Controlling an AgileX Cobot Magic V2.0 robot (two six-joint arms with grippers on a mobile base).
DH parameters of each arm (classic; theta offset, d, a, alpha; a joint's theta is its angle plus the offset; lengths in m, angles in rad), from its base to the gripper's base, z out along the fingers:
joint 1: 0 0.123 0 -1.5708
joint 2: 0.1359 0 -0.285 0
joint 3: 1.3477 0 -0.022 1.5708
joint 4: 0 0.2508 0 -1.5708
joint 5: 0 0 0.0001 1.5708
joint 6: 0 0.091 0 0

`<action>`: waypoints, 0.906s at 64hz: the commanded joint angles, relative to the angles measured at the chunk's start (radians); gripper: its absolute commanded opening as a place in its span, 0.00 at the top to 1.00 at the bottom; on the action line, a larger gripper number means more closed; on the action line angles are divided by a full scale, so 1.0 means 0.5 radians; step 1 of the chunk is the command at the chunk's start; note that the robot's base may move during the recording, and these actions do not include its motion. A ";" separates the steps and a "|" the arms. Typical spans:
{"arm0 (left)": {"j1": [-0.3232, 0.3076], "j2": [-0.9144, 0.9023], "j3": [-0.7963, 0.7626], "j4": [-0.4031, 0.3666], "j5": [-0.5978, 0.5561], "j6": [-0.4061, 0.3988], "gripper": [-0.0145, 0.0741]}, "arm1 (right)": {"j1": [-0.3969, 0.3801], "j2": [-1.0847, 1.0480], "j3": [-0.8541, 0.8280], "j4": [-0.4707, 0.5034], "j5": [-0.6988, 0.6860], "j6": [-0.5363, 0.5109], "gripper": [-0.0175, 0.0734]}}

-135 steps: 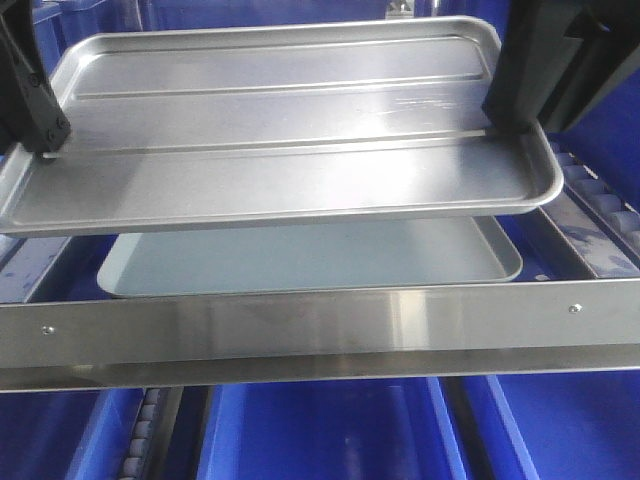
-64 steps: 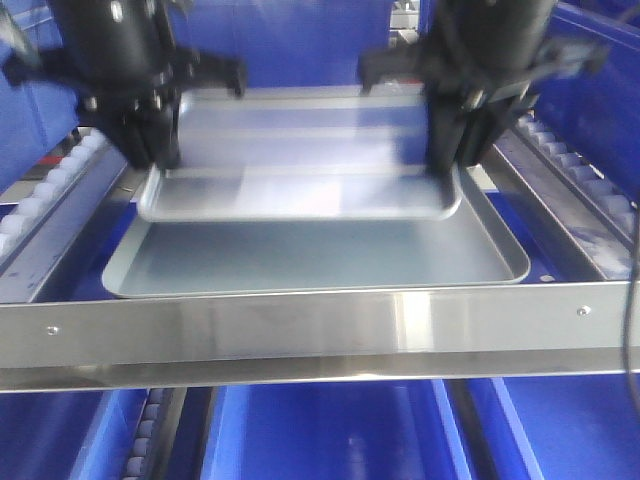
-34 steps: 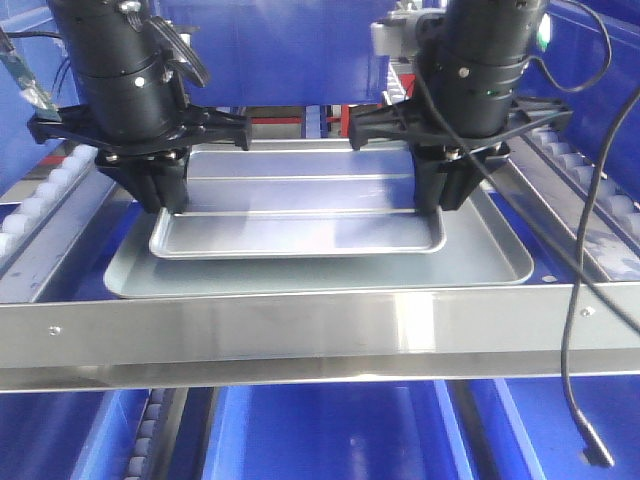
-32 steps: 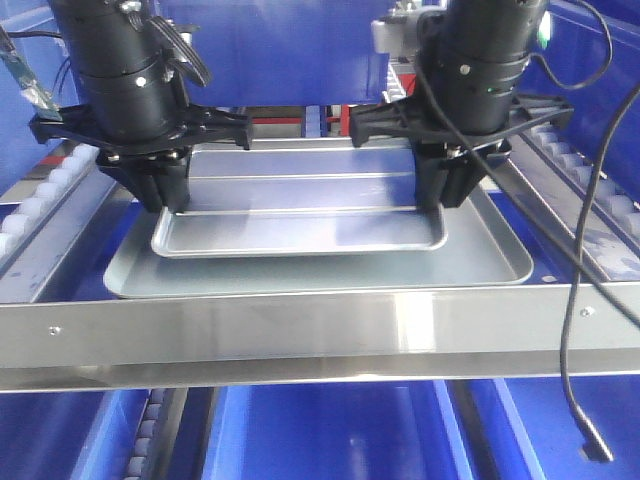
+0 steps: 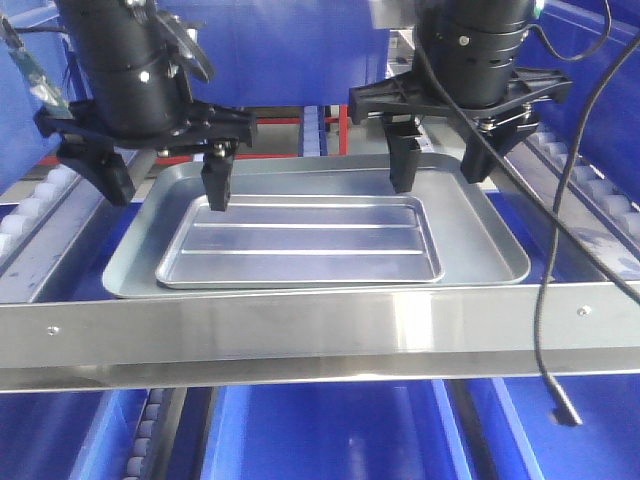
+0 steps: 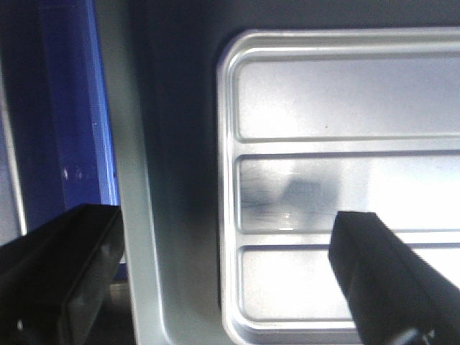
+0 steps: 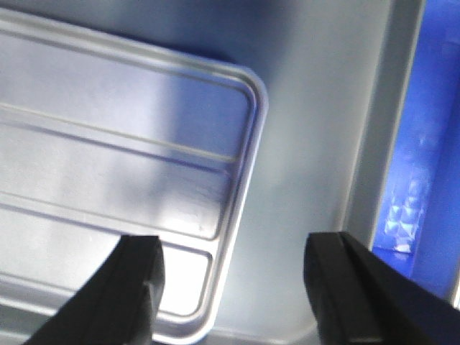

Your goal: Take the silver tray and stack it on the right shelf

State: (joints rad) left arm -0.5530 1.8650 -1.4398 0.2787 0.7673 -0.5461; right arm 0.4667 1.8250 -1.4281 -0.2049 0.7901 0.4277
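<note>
The shiny ridged steel silver tray (image 5: 300, 242) lies flat inside the larger dull grey smooth-floored tray (image 5: 480, 225), on the steel-framed right shelf (image 5: 320, 325) with its silvery front crossbar; left gripper (image 5: 165, 180) hangs above the tray's left end, fingers (image 5: 216, 185) spread wide, gripping nothing; right gripper (image 5: 440, 160) hangs over the right end, its fingers likewise apart; dark-blue crates (image 5: 330, 430) sit below.

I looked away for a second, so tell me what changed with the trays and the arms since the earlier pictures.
Both tools let go: the left tool and right tool now stand open. The silver tray, carried in and lowered, now lies flat inside the larger grey tray. That tray and the shelf crossbar stayed put.
</note>
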 commanded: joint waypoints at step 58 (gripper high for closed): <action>-0.066 -1.667 1.577 0.012 -1.087 0.300 0.93 | -0.014 -1.443 1.325 -0.115 -0.693 -0.122 0.75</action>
State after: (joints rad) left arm -0.5827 1.1165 -0.7198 0.2744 0.4103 -0.3968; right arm 0.4667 1.1818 -0.8223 -0.2359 0.5864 0.3767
